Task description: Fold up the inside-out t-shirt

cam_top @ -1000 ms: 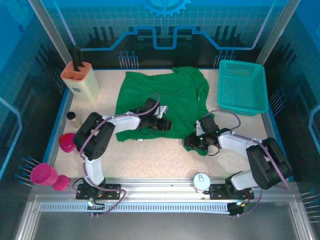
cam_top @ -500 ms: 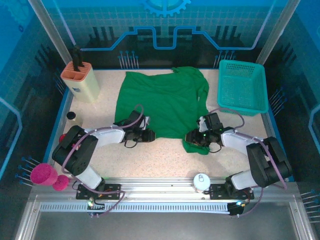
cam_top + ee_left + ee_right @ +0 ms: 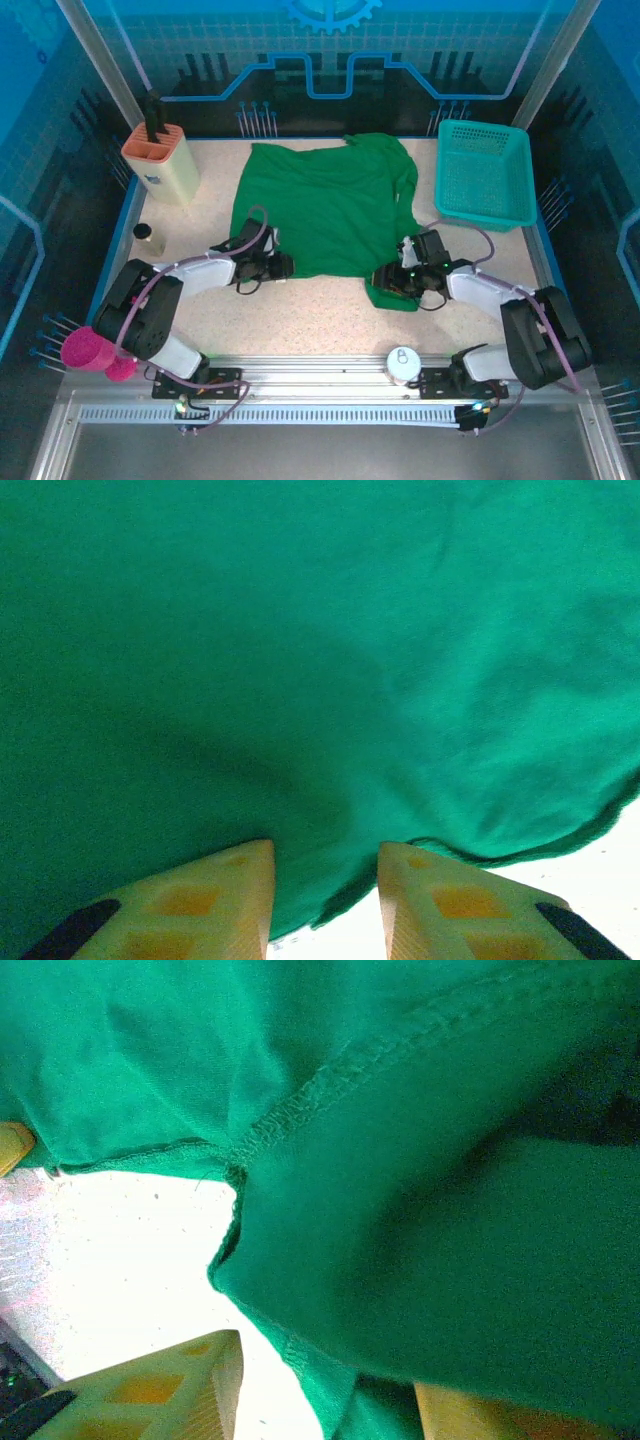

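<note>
- The desk [image 3: 330, 325] is flat and speckled, and bare at 6 o'clock of the cloth, so I judge there is room to work.
- The inside-out t-shirt [image 3: 330, 205] lies spread mid-desk at 12 o'clock of both hands, its near side edge running 9 to 3.
- My left hand [image 3: 286, 267] is at that edge's 9 o'clock corner, fingers apart, the cloth edge at their tips.
- My right hand [image 3: 386, 279] is at the 3 o'clock corner, fingers apart, with a bunched fold between them.

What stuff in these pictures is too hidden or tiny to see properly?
- Top view: the t-shirt's near right corner, partly covered by the right gripper.
- Right wrist view: one finger, mostly under draped shirt cloth.
- Left wrist view: the shirt's body, cut off by the frame edges.
- Top view: the dark thing in the orange holder, too small to name.
</note>
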You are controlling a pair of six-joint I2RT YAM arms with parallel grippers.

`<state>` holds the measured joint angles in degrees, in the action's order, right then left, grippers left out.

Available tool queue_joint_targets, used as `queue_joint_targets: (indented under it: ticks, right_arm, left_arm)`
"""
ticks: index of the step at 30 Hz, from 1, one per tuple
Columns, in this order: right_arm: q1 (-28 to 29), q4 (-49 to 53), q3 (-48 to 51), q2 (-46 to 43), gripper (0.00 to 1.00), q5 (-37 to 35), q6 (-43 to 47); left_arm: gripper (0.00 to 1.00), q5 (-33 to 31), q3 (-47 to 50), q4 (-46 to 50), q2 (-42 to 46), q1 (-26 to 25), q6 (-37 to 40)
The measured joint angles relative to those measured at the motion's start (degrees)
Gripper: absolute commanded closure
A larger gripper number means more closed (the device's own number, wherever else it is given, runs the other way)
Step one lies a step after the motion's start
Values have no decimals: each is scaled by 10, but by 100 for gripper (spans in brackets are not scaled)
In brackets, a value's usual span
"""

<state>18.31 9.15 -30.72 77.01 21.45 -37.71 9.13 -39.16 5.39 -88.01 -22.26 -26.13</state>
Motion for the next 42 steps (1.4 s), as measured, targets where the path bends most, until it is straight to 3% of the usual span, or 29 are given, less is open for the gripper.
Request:
queue_joint_targets:
  ticks: [9,24,28,33,38,42]
  right_arm:
    - [16,-48,2,47,50,14,-15]
    - [16,-300,60,107,53,132,-91]
    - [16,-372,70,134,55,150,-122]
    - [17,-434,82,150,64,166,-154]
    - [28,-417,82,129,58,163,-148]
    - [77,-288,68,27,52,103,-89]
  left_arm:
    - [66,1,12,-5,1,1,-10]
    - [66,2,18,-19,1,3,-10]
    - [66,3,21,-24,1,3,-10]
    - [66,3,24,-30,2,4,-10]
    - [66,6,26,-31,5,4,-10]
    - [66,13,29,-31,7,4,-10]
